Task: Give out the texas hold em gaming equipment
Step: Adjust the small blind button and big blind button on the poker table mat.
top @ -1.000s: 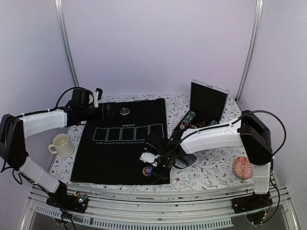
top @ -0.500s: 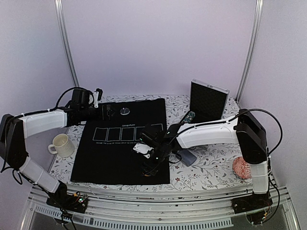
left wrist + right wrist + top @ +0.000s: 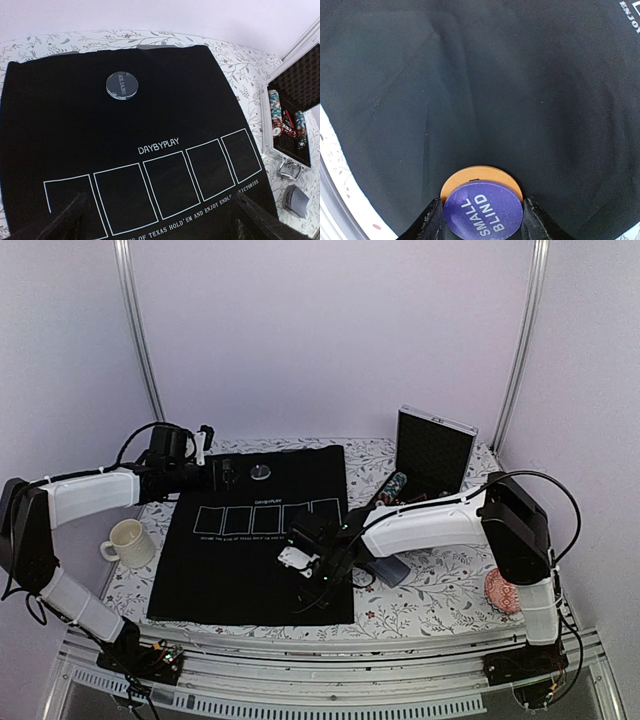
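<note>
Left arm stretches along the far left, left gripper spread wide (fingers barely in frame). Right arm reaches across low, right gripper pointing down, fingers hugging the purple SMALL BLIND disc, clamped or not, can't tell.

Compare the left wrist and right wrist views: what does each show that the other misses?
Left wrist only: a clear disc, five card outlines, the open case with chips, a card deck. Right wrist only: a purple disc on an orange disc, pinched by the right pincer. Both: the black mat.
</note>
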Action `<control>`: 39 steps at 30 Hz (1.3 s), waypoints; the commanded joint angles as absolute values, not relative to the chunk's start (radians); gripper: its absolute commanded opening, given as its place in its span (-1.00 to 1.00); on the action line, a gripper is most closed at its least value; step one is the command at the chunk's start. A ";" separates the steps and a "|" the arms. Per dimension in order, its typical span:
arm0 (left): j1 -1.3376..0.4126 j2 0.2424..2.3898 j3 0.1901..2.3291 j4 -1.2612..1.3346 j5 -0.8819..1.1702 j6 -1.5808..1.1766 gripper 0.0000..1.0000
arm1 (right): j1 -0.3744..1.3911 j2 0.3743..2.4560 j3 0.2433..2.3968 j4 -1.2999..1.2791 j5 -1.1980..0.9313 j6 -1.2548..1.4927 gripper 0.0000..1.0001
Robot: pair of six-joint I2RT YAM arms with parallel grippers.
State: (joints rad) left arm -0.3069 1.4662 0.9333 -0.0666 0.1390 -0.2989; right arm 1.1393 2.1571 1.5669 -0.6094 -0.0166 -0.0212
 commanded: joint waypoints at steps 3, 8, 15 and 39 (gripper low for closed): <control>-0.312 1.448 0.943 -0.069 0.129 -0.286 0.96 | 1.143 2.127 1.509 -0.636 0.033 -0.012 -0.10; -0.312 1.449 0.945 -0.069 0.132 -0.287 0.96 | 1.141 2.103 1.485 -0.645 0.015 -0.009 -0.19; -0.312 1.447 0.948 -0.071 0.131 -0.284 0.96 | 1.136 2.064 1.459 -0.662 -0.023 -0.006 -0.12; -0.311 1.452 0.949 -0.069 0.135 -0.282 0.96 | 1.103 2.022 1.441 -0.690 -0.022 0.034 0.20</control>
State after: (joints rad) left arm -0.3069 1.4662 0.9333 -0.0666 0.1375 -0.2981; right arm 1.1168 2.0670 1.4574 -0.6685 -0.0181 0.0124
